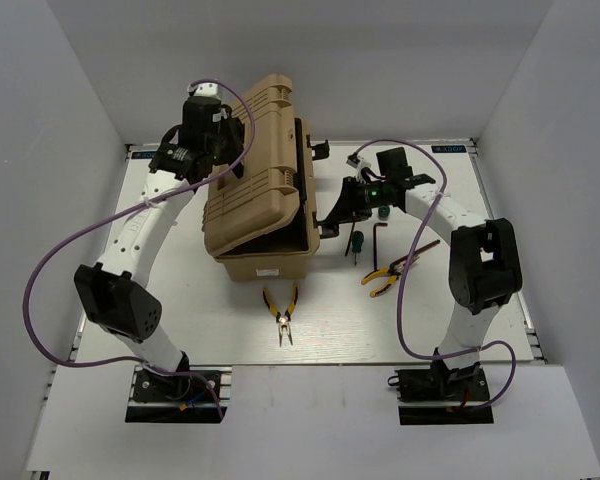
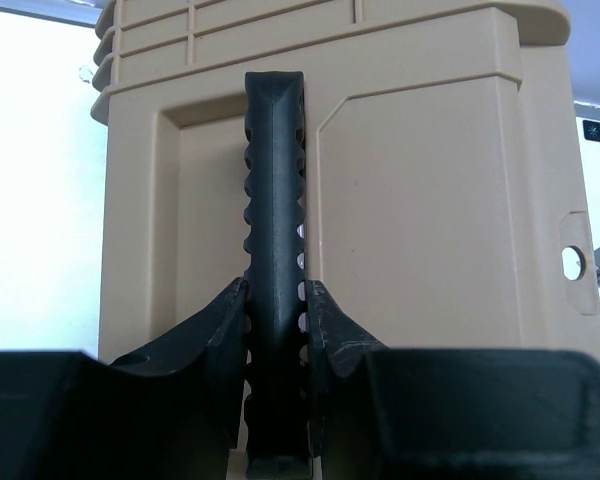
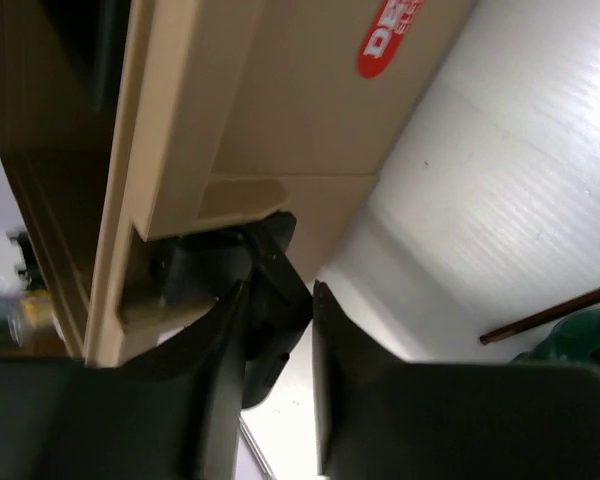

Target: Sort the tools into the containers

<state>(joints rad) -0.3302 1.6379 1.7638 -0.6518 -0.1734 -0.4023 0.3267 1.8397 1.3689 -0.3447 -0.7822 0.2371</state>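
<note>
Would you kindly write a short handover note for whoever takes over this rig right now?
Left gripper: shut on the lid handle of the tan toolbox; the lid is partly raised.
Right gripper: shut on the black side latch on the toolbox's right side.
Tools, all on the table: front pliers lie before the toolbox; second pliers, green screwdriver and hex key lie to its right. Other tools cannot be made out.
Done: no tool seen in a container.
Left: finish opening the lid, then sort every tool.
</note>
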